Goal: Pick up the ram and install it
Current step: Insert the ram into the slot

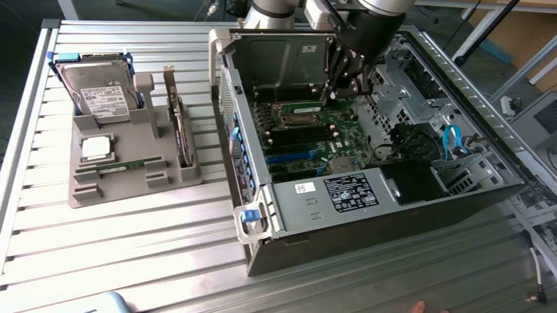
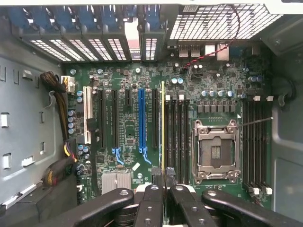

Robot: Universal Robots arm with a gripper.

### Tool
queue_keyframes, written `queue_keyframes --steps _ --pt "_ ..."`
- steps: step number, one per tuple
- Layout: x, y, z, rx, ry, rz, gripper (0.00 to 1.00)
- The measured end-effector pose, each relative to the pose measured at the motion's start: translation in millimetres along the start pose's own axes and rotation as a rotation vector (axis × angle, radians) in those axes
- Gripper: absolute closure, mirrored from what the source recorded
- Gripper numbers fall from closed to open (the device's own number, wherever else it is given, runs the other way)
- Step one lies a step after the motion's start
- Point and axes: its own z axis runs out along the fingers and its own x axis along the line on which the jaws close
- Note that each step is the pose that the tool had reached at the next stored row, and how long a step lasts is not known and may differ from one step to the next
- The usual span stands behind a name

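My gripper (image 2: 163,190) is inside the open computer case (image 1: 287,254), above the green motherboard (image 2: 128,127). It is shut on the ram (image 2: 163,123), which I see edge-on as a thin yellow-green line running away from the fingertips (image 2: 152,191). The ram hangs above the board, beside the black memory slots (image 2: 177,137) next to the empty processor socket (image 2: 215,151). I cannot tell whether it touches a slot. In the exterior view the gripper (image 1: 348,81) reaches down into the case near its back wall, and the ram shows there as a green strip left of the fingertips.
A grey holder (image 1: 87,192) stands at the exterior view's left with a hard drive (image 1: 98,91), a silver processor chip (image 1: 96,149), an upright expansion card (image 1: 180,127) and a thin green strip (image 1: 129,163). Drive cages and a blue cable are at the case's right side.
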Motion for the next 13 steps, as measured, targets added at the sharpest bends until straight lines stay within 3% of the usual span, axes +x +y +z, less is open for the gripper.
queue_keyframes --steps 13 --pt "0.2 -0.4 14.5 0.0001 0.0025 0.000 0.88"
